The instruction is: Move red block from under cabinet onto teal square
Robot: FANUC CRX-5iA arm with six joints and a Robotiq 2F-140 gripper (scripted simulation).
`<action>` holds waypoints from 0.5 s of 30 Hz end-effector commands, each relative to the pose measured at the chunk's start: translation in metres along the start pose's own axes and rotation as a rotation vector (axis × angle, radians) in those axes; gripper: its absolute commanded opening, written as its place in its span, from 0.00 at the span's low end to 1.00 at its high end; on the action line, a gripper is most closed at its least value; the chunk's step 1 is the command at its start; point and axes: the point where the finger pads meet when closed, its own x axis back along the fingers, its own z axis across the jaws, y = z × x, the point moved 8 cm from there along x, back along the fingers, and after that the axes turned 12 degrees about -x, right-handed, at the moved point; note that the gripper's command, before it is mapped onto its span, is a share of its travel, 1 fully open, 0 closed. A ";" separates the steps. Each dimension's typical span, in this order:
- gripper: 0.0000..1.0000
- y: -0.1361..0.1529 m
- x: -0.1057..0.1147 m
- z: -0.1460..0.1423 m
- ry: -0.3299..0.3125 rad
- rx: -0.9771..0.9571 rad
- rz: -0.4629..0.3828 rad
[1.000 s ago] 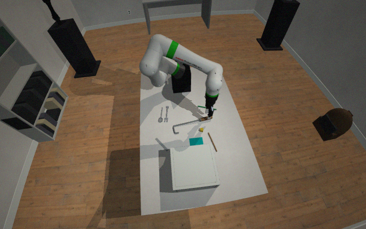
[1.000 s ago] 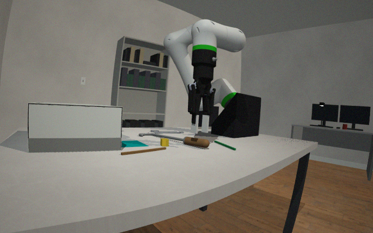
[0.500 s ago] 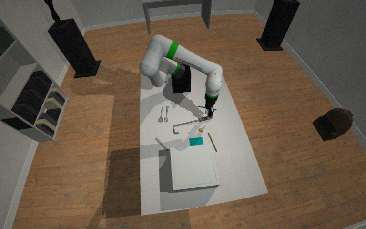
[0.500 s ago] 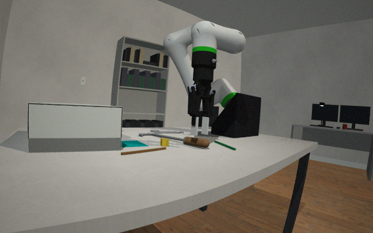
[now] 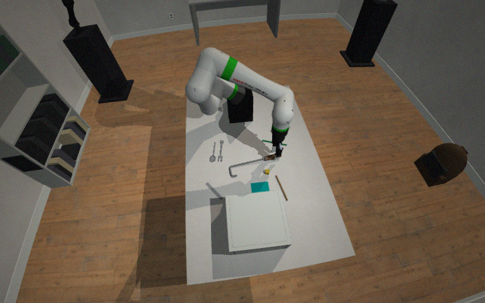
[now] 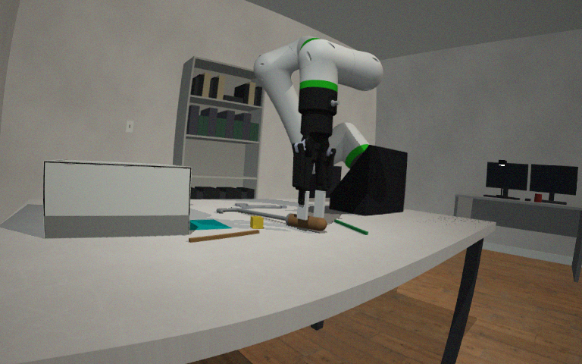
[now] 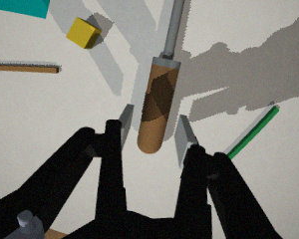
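On the table (image 5: 324, 232) there is one white cabinet (image 5: 257, 221), one teal square (image 5: 259, 186), one small yellow block (image 5: 266, 171), one hooked tool with a wooden handle (image 5: 245, 163), one thin wooden stick (image 5: 281, 187), one green stick (image 6: 351, 227), and two metal wrenches (image 5: 216, 151) lying side by side on the left. One robot arm (image 5: 252, 84) stands at the far end of the table. Around the room there is one bookshelf (image 6: 185, 108) with several rows of books, two tall black pedestals, and one desk (image 6: 524, 209) carrying two monitors (image 6: 530, 177).
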 end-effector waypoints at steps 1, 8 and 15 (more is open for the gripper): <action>0.34 0.000 -0.003 0.000 0.000 0.000 0.000; 0.34 0.000 -0.014 0.000 0.000 0.000 0.000; 0.34 0.000 -0.021 0.000 0.000 0.000 0.000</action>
